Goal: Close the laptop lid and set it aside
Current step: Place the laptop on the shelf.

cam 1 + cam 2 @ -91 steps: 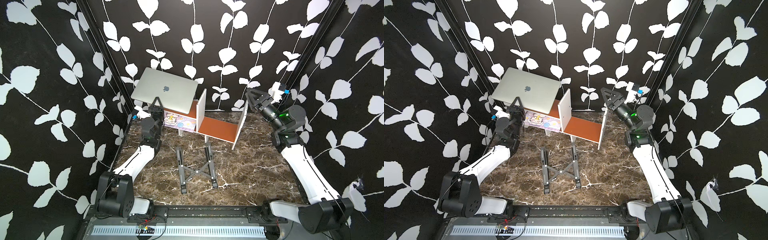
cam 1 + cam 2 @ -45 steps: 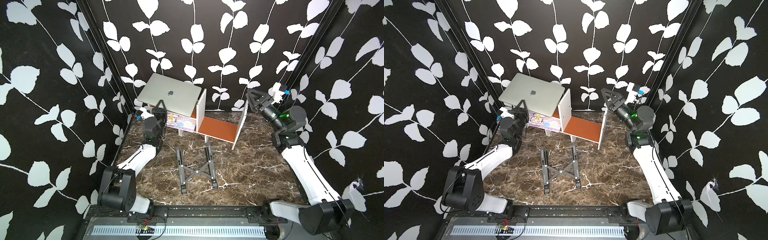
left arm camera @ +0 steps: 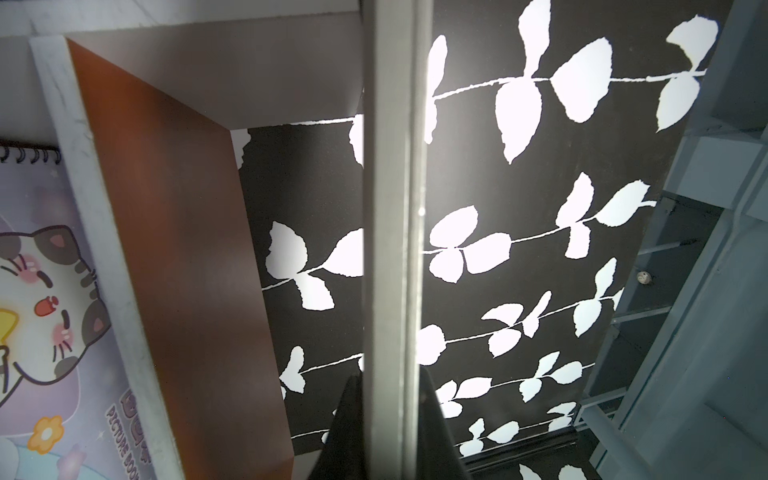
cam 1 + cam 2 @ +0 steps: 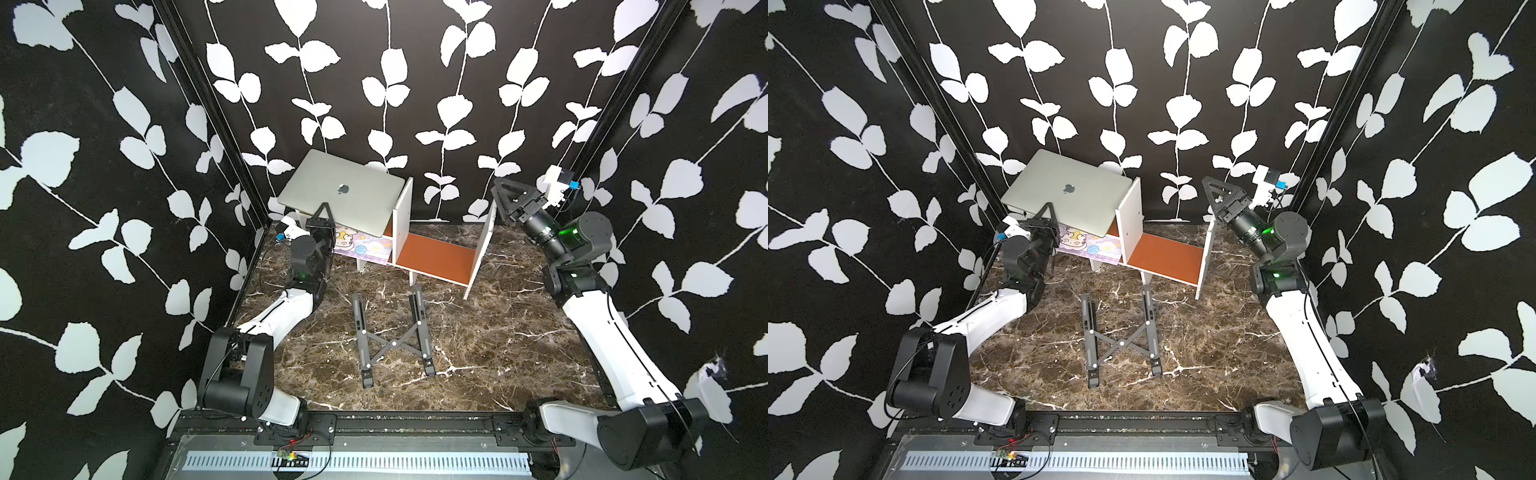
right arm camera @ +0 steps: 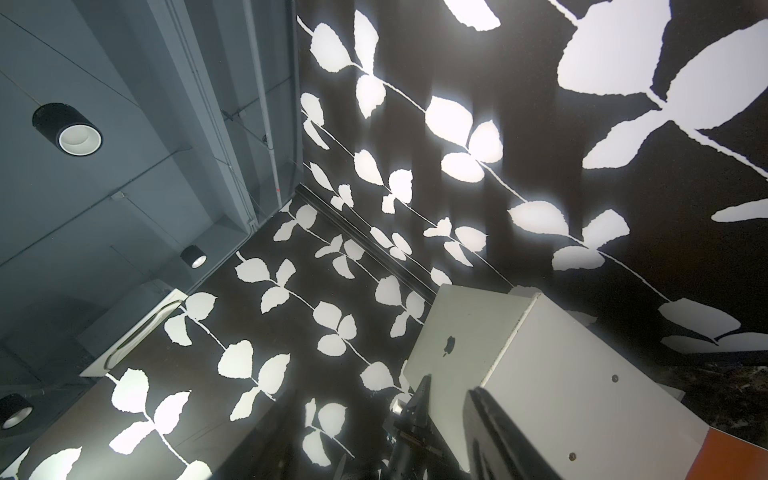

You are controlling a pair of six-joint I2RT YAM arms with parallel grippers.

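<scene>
Left gripper [image 4: 323, 210] clamped on near edge of laptop [image 4: 353, 208]; slab held tilted above notebook [image 4: 361, 246] in shelf [image 4: 436, 259], presumably for setting aside. Laptop lid [image 4: 357, 183] judged shut. Right gripper [image 4: 505, 193] parked clear, fingers apart, empty.

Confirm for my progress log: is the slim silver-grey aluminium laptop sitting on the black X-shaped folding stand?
No: the stand lies bare on the table, the laptop up by the white shelf.
</scene>
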